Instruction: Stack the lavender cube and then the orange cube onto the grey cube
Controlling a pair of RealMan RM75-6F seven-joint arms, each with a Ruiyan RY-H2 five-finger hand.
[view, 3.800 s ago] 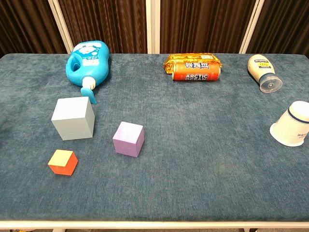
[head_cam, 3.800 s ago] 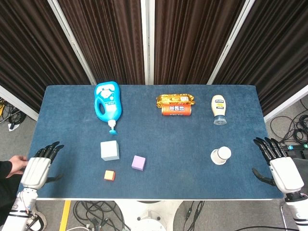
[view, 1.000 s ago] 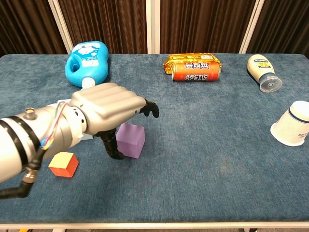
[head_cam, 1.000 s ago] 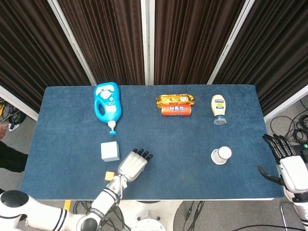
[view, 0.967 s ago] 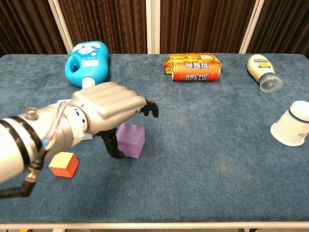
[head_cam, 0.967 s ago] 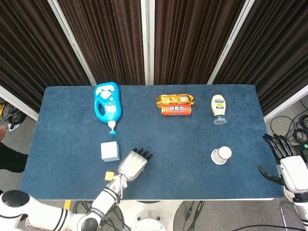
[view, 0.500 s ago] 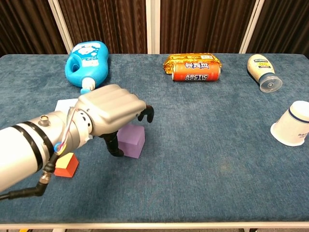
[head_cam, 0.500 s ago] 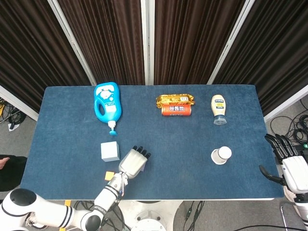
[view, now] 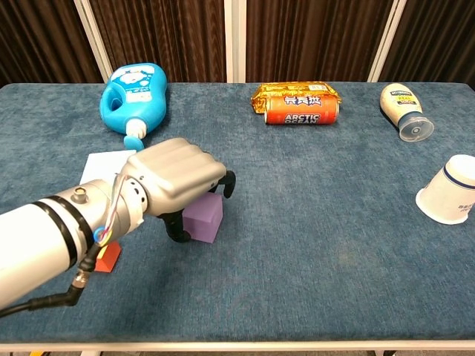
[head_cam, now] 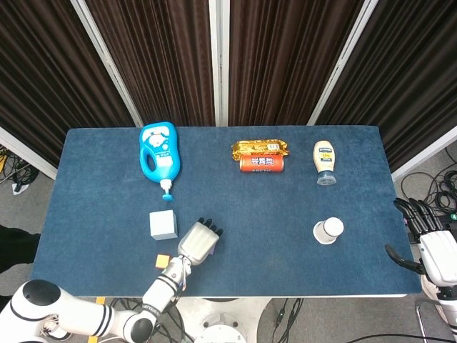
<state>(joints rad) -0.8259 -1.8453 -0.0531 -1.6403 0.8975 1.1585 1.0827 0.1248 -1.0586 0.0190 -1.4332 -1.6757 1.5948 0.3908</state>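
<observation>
On table's near-left part: left hand arched over lavender cube, thumb beside its left face, fingers curled past far edge; firm grasp unclear. Grey cube just left; orange cube nearer front. Right hand off right edge, fingers spread, holding nothing.

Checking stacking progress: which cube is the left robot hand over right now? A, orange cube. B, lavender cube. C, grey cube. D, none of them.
B: the left robot hand arches over the lavender cube, its fingers curled around it, while the grey cube and orange cube sit apart.
</observation>
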